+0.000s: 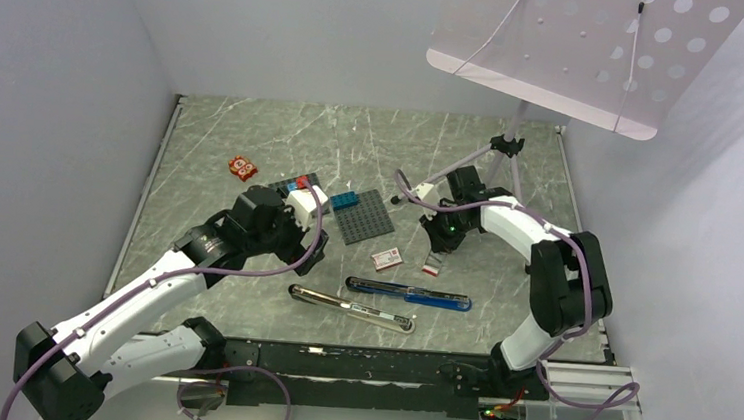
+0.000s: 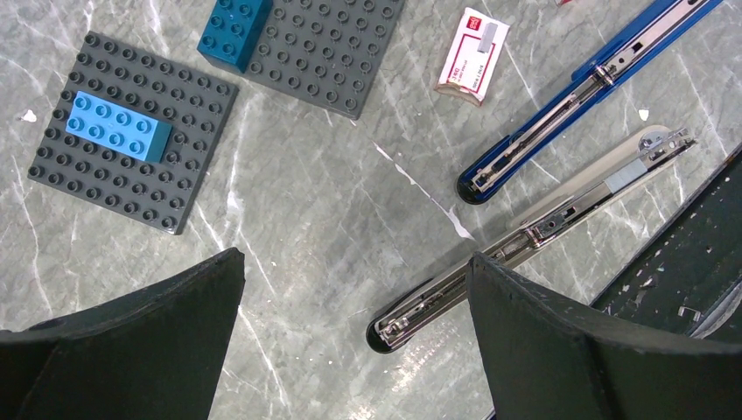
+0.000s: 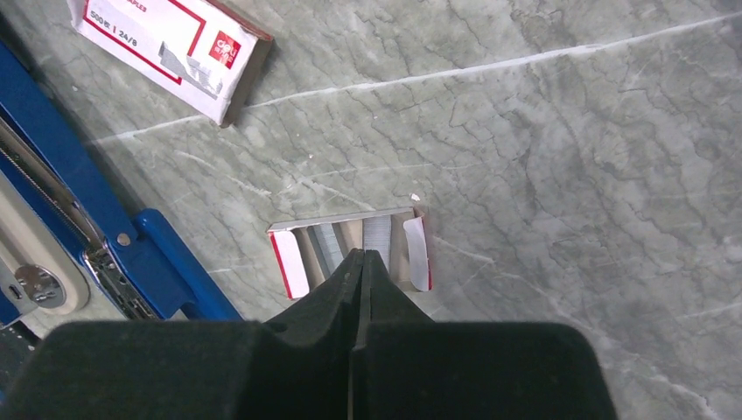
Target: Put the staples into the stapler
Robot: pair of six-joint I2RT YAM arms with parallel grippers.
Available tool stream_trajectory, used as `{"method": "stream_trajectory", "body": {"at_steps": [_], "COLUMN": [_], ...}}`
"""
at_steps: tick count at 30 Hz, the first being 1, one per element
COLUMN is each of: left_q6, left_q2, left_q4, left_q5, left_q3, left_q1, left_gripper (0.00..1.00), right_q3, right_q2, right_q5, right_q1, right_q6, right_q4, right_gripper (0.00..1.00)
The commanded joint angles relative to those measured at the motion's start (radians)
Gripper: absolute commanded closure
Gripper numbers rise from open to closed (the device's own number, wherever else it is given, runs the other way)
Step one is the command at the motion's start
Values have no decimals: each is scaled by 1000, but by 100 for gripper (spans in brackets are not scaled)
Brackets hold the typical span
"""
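On your grey marbled table (image 1: 253, 140), two opened metal staplers, one blue and one cream, lay as two long bars running left to right near the arm bases. Your left gripper (image 2: 350, 297) hung spread wide above the cream one's near end. Your right gripper (image 3: 360, 260) was pressed together, tips down in the small open cardboard tray (image 3: 341, 219) of silver staples (image 3: 378, 234), just behind the blue bar. That made the right arm the nearer one. You couldn't tell whether a strip was caught.

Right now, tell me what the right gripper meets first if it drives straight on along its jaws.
Likely the staple strips in the open tray: the right gripper, jaws shut, points straight into it. It may already touch them; depth is unclear.
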Motion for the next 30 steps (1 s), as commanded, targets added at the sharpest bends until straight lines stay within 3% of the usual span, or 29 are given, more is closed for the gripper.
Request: {"method": "stream_trajectory", "body": {"at_steps": [1,5,25,30], "left_q6": [9,9,7,7], "left_q2": [-14,-15,-13,-17], "left_q4": [31,32,34,34], "left_q5": [24,27,41,43], "left_q3": [-2,-1,0,-1], "left_q1": [5,5,10,12], "left_gripper": [1,0,0,1], "right_q3": [17,15,19,17], "right_q2": [26,32,80,89], "right_q5": [-8,1,45,62], "right_q1": [3,2,25,32], "right_q6": [-12,-8,2,2], "right_q4": [-13,-2,13,17], "right_gripper": [92,85,85,93]}}
